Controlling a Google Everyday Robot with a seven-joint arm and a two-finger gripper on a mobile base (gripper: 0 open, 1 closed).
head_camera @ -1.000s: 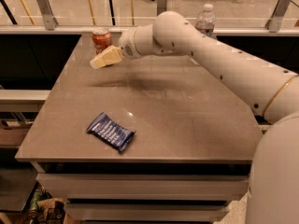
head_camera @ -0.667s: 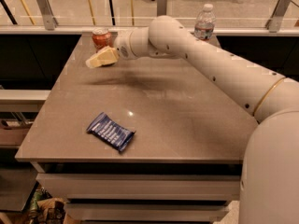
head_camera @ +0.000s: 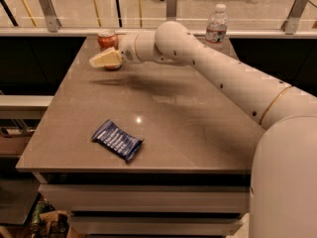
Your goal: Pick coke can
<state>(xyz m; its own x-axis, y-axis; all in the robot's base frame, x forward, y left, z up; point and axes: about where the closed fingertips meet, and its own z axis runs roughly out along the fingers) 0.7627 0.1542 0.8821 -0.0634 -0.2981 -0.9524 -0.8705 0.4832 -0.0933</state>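
Observation:
The coke can is a small red-orange can with a silver top, standing upright at the far left corner of the grey table. My gripper is cream coloured and sits directly in front of the can's lower half, covering it. My white arm reaches in from the right across the back of the table. Only the can's top part and a bit of its base show.
A clear plastic water bottle stands at the far right of the table. A flat blue snack packet lies near the front left. A glass railing with metal posts runs behind the table.
My gripper has shifted slightly left and closer to the can, now overlapping its lower half. The can, bottle and packet have not moved.

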